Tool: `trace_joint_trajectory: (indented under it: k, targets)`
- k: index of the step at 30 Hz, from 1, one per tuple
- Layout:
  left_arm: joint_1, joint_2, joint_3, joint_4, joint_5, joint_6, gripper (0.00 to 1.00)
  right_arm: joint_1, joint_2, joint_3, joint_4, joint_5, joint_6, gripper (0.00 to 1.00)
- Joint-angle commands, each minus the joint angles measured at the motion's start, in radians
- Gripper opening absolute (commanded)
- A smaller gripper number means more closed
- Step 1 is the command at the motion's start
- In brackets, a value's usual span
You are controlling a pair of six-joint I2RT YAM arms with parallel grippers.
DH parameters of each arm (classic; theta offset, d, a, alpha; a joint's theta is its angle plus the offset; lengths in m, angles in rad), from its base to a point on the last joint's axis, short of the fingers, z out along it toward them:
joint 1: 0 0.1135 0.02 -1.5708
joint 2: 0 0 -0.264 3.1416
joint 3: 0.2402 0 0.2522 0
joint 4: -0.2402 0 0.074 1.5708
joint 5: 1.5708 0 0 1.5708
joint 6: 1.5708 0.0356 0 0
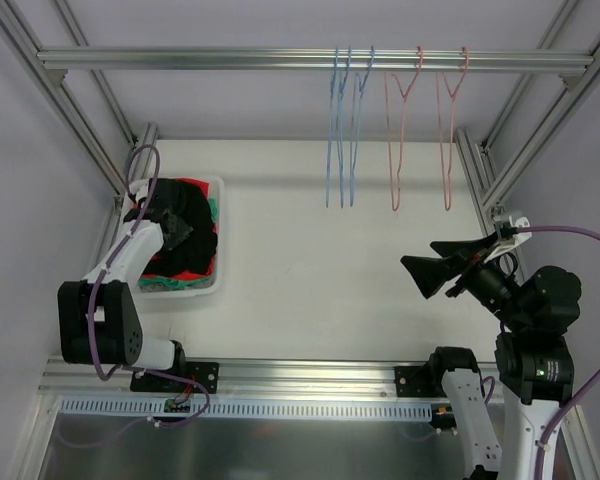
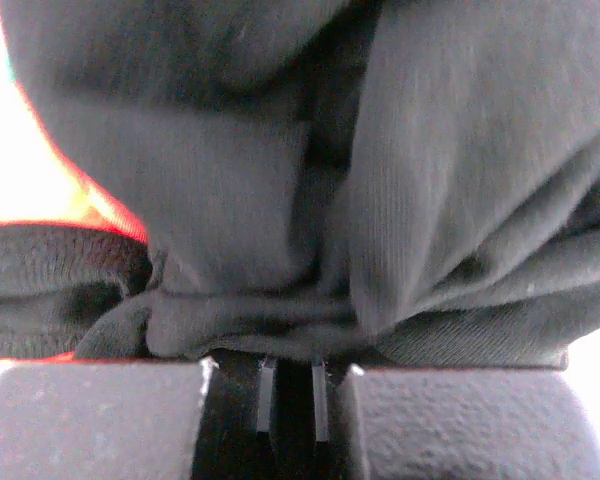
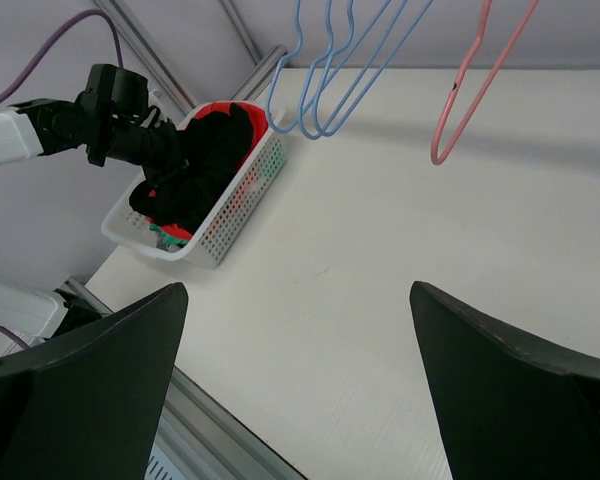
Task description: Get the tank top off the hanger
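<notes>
Your left gripper is clamped on the black top: soft, light, limp, so pinch a bunched fold. Right gripper gapes, empty.

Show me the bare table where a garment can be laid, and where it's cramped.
Widest free patch: the white table between the basket and the open right gripper, running from beneath the blue hangers and pink hangers to the near rail. Crowded: the basket, piled with clothes, where the left gripper pinches a black garment.
</notes>
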Motion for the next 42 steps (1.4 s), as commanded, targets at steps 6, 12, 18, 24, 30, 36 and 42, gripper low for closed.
trace_joint_trajectory:
  k: [6, 12, 18, 24, 30, 36, 42]
  targets:
    - [0.012, -0.299, 0.131, -0.139, 0.114, 0.163, 0.48, -0.003, 0.016, 0.025, -0.034, 0.006, -0.017, 0.99]
    - [0.011, -0.429, 0.343, -0.338, 0.188, 0.335, 0.99, -0.003, 0.063, 0.103, -0.155, 0.139, -0.116, 0.99]
    - [0.011, -0.740, 0.359, -0.399, 0.316, 0.424, 0.99, 0.058, 0.111, 0.191, -0.290, 0.442, -0.194, 0.99]
    - [0.002, -1.035, 0.210, -0.498, 0.282, 0.442, 0.99, 0.227, 0.090, 0.151, -0.409, 0.935, -0.285, 1.00]
    - [-0.024, -1.202, 0.076, -0.501, 0.358, 0.427, 0.99, 0.252, -0.013, 0.015, -0.369, 0.877, -0.285, 1.00]
    - [-0.024, -1.175, 0.050, -0.490, 0.392, 0.415, 0.99, 0.252, 0.001, -0.025, -0.338, 0.897, -0.264, 1.00]
    - [-0.024, -1.150, 0.041, -0.467, 0.398, 0.415, 0.98, 0.252, 0.013, -0.021, -0.332, 0.894, -0.258, 0.99]
